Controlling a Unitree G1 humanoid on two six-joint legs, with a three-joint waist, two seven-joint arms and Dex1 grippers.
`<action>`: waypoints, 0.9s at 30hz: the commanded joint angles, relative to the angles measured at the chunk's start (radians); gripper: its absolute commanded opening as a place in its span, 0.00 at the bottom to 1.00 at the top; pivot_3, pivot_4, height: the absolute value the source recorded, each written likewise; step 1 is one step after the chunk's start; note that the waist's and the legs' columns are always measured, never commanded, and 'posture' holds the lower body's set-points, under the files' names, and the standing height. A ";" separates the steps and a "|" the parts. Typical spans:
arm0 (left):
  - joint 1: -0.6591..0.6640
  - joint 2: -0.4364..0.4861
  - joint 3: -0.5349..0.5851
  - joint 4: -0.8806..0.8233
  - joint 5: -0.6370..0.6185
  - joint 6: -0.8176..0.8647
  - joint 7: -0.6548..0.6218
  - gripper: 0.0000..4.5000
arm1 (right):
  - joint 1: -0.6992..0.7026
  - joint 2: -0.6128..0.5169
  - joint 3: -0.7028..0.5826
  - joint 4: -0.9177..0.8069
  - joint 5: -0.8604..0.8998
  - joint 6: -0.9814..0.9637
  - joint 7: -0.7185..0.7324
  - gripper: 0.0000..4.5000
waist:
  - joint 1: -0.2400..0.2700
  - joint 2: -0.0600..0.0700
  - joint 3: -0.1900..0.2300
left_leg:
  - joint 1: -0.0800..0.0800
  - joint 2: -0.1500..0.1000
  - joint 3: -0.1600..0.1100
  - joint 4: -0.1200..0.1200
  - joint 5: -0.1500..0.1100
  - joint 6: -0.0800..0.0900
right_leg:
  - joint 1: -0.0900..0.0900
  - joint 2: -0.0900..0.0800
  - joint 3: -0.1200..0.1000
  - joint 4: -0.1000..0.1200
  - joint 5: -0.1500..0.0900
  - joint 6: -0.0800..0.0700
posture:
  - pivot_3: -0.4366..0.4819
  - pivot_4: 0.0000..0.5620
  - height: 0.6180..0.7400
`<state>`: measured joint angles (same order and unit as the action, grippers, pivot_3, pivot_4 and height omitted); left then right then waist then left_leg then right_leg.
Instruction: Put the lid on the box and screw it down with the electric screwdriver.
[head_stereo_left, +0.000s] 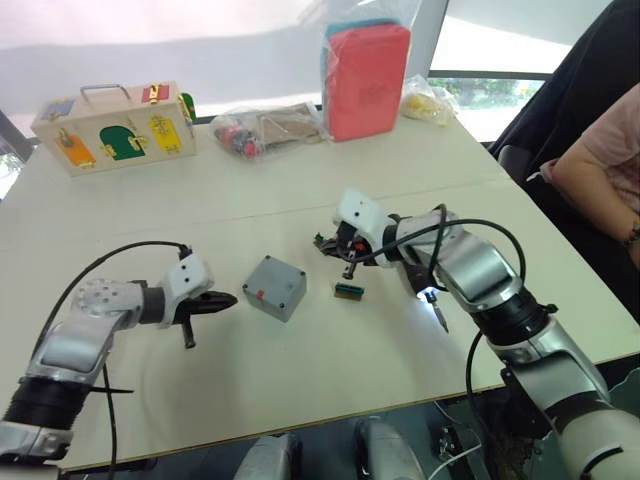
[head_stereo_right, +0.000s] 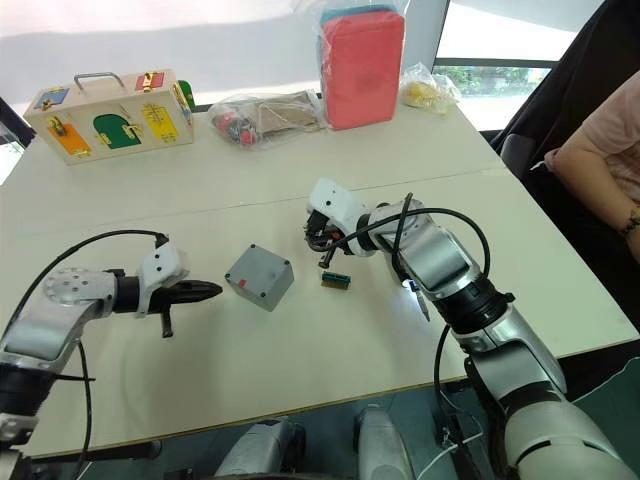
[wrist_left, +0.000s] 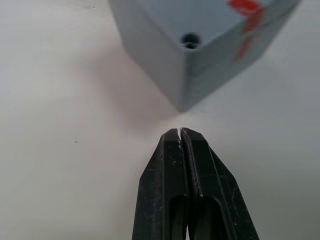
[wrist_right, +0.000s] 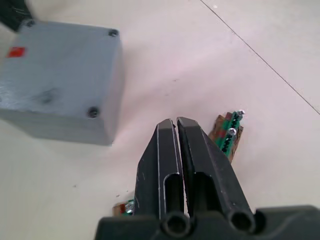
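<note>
Sitting mid-table in the left eye view, the box wears the lid, between the left gripper and right gripper. Left wrist view: fingers pressed together, empty, just short of a box corner. Right wrist view: fingers together, empty, beside a small green part.

The box sits mid-table with the lid on it. The left gripper lies just to its left, the right gripper behind and to its right. A small part, perhaps a circuit piece, lies right of the box. Further right, the electric screwdriver rests near the right arm.
</note>
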<state>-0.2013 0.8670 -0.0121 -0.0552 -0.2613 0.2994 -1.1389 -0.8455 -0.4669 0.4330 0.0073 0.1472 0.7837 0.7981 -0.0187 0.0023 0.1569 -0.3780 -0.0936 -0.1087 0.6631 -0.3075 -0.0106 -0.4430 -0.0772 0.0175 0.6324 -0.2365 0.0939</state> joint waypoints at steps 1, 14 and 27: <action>0.038 0.020 0.044 -0.106 -0.051 0.040 -0.005 0.00 | -0.019 0.076 -0.005 0.092 -0.021 -0.105 -0.006 0.02 | 0.001 0.000 0.000 | 0.000 0.000 0.000 0.000 0.000 0.000 | 0.000 0.000 0.000 0.000 0.000 0.000 | 0.48 0.27 1.00; 0.058 -0.032 0.030 -0.172 -0.051 0.094 0.079 0.00 | 0.062 0.206 0.033 0.183 -0.054 -0.183 0.041 0.02 | 0.000 0.000 0.000 | 0.000 0.000 0.000 0.000 0.000 0.000 | 0.000 0.000 0.000 0.001 0.000 0.000 | 0.48 0.27 1.00; 0.049 -0.016 0.036 -0.141 -0.048 0.083 0.075 0.00 | 0.107 0.181 0.034 0.003 -0.018 0.008 0.107 0.02 | 0.000 0.000 0.000 | 0.000 0.000 0.000 0.000 0.000 0.000 | 0.000 0.000 0.000 0.001 0.000 0.000 | 0.48 0.27 1.00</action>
<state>-0.1523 0.8332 0.0063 -0.1785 -0.3047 0.3881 -1.0594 -0.7336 -0.2903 0.4635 0.0679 0.1045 0.7754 0.8890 -0.0191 0.0023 0.1569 -0.3775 -0.0936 -0.1088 0.6633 -0.3075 -0.0108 -0.4430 -0.0768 0.0175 0.6332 -0.2365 0.0939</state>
